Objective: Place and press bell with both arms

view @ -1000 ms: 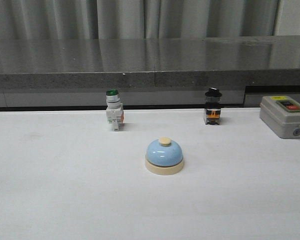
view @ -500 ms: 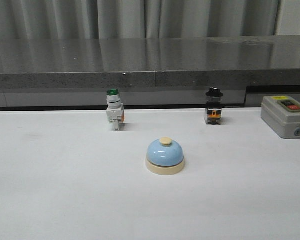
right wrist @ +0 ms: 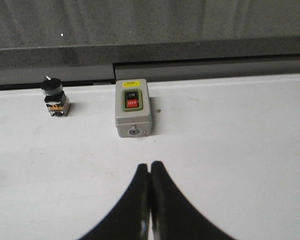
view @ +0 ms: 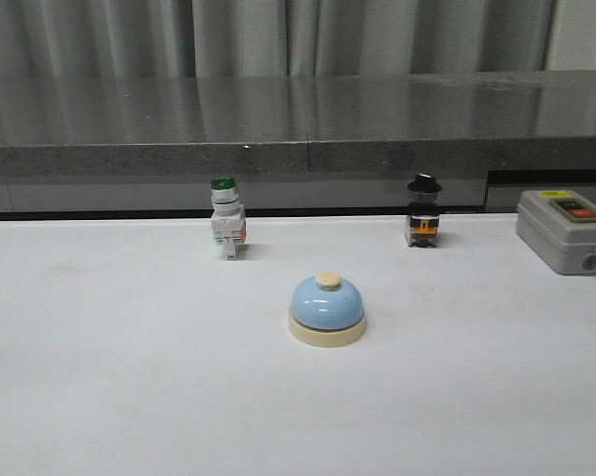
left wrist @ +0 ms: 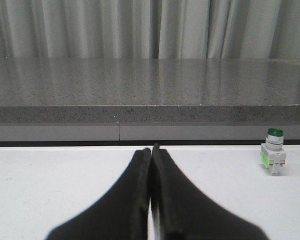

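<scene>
A pleated grey curtain (view: 278,35) hangs across the back, its folds running vertically. Below it a long speckled grey stone ledge (view: 278,119) spans the width, its polished top mirroring the curtain and its front edge grainy. The desk (view: 99,397) is a flat, matte white surface with faint smudges.

At about 3 o'clock from the desk's centre sits a grey box (view: 565,230), a rounded-corner rectangular housing with a green-framed panel of one black and one red button, a yellow label and a round keyhole-like fitting on its front face.

The bell (view: 326,310) stands upright near the middle of the desk, free of both arms: a smooth, glossy light-blue dome on a round cream base, topped with a small cream knob. It is well apart from everything else.

At 11 o'clock from the bell stands a green-capped switch (view: 227,220), a white blocky body with a silvery collar and a round green cap. At 1 o'clock stands a black selector switch (view: 423,211), a dark body with orange detail under a black knob.

In the wrist views, the left fingers (left wrist: 150,150) are pressed together, smooth, black and tapering to a point above the desk. The right fingers (right wrist: 149,165) are likewise closed tip to tip, holding nothing.
</scene>
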`<state>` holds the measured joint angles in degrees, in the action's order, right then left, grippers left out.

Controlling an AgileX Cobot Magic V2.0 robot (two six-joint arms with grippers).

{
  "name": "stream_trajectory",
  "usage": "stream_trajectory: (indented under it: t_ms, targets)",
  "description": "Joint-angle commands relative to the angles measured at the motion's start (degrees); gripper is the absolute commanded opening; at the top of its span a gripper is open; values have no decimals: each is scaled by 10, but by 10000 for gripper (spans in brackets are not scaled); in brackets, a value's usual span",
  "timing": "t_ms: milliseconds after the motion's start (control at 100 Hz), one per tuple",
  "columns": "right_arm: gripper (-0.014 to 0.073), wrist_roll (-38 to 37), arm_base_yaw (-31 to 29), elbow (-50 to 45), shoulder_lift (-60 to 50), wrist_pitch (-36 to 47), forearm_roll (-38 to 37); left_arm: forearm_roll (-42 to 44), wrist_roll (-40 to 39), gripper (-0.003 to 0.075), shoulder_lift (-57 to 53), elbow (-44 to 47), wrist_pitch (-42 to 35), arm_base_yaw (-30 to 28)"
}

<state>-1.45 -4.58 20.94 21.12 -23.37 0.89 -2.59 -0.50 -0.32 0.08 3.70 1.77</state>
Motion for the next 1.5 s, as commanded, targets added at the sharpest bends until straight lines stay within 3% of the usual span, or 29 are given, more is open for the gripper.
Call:
stream_trajectory:
  t_ms: [0,180,380,930,1260,1490]
  targets:
    - [-60,2,-3,50,72,26,-1,-4,-5,-20,-16,24,-49,-1]
    - [-60,2,11,127,206,-1,42,-4,-5,-20,-16,24,-49,-1]
    - [-60,7,73,219,332,-36,52,-4,-5,-20,-16,24,-49,-1]
    - [-60,152,268,448,616,-79,76,-4,-5,-20,-16,24,-49,-1]
    - [-60,160,351,580,772,-180,76,-4,-5,-20,-16,24,-49,-1]
    - [-60,160,368,647,843,-243,76,-4,-5,-20,-16,24,-49,-1]
